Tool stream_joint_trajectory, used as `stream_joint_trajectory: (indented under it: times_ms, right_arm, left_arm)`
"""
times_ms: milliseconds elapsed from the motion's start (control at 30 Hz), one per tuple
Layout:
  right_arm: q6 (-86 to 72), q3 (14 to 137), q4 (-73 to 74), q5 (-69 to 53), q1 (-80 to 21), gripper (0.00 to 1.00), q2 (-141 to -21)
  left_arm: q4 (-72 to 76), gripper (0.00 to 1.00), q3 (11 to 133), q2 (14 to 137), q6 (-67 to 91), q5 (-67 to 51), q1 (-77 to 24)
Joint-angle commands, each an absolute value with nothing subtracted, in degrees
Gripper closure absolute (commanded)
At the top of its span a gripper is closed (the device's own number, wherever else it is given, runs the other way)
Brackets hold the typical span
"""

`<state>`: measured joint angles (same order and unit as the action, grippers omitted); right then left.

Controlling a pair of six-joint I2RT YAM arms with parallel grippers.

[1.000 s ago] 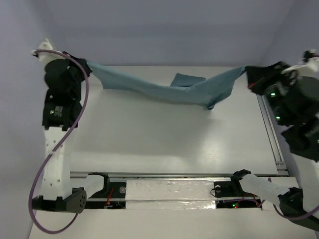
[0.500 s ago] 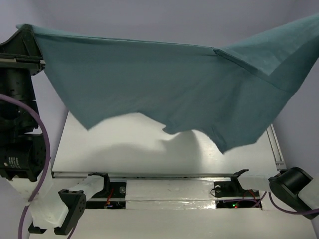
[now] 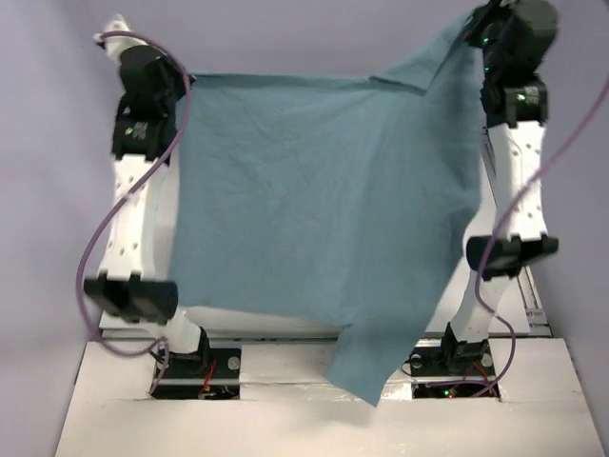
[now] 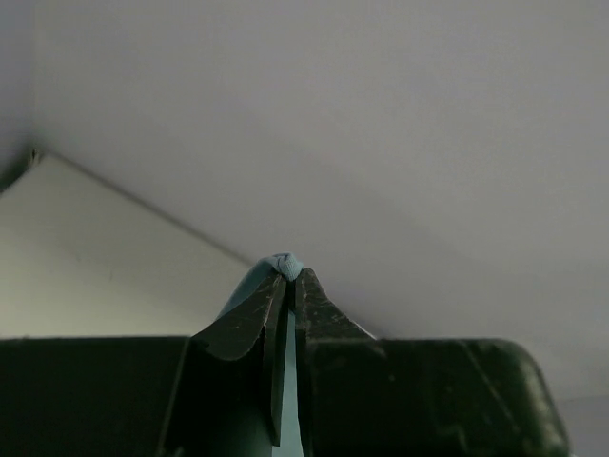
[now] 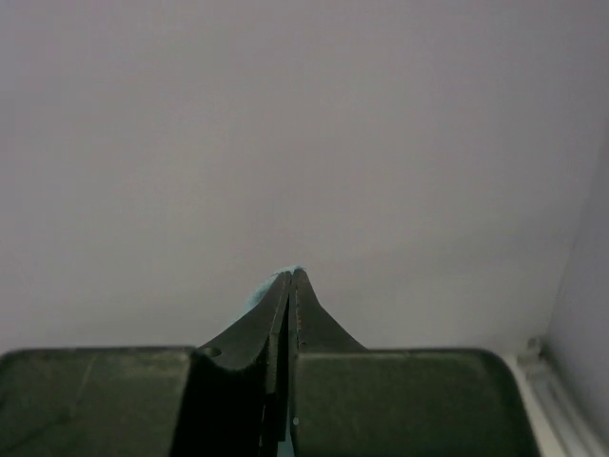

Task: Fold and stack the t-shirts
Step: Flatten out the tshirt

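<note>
The teal-blue t-shirt (image 3: 314,209) hangs spread in the air between both raised arms and hides most of the table. My left gripper (image 3: 181,78) is shut on its upper left corner; a bit of teal cloth (image 4: 282,263) shows at the tips in the left wrist view, where that gripper (image 4: 289,276) is closed. My right gripper (image 3: 473,24) is shut on the upper right corner; in the right wrist view the gripper (image 5: 291,274) pinches a sliver of cloth (image 5: 259,293). The lower right corner (image 3: 366,371) hangs down to the near edge.
The white table (image 3: 533,295) shows at both sides of the shirt and along the near edge. The arm bases (image 3: 195,367) sit at the near edge. Pale walls stand behind and at both sides.
Both arms have stayed at about the same height and moved level. The shirt went from a sagging strip above the table to a sheet hanging spread in the air.
</note>
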<state>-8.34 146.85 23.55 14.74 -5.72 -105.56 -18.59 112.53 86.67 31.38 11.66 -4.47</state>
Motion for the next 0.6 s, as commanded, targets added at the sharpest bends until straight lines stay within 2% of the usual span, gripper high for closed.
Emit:
stream_joint_trajectory:
  times_ms: [0, 100, 300, 433, 567]
  right_arm:
    - [-16.08, 154.58, 25.67, 6.33, -2.37, 1.0, -109.93]
    - [-17.23, 156.96, 23.12, 5.27, -1.58, 1.0, -111.79]
    - [-19.16, 158.64, 16.01, 5.1, 0.43, 1.0, -110.57]
    - [-19.43, 157.68, 12.66, 4.31, 2.63, 1.0, -106.27]
    - [-19.16, 155.22, 15.46, 2.03, 3.16, 1.0, -102.93]
  left_arm:
    - [-16.51, 1.0, 118.81, 90.95, 32.78, 11.87, -4.39]
    - [-17.4, 1.0, 125.5, 97.1, 33.75, 10.29, -4.39]
    - [-17.4, 1.0, 137.78, 101.07, 35.24, 7.91, -4.39]
    - [-13.28, 1.0, 138.96, 98.54, 36.91, 5.28, -2.72]
    - [-9.76, 1.0, 136.59, 96.59, 35.86, 5.01, -1.41]
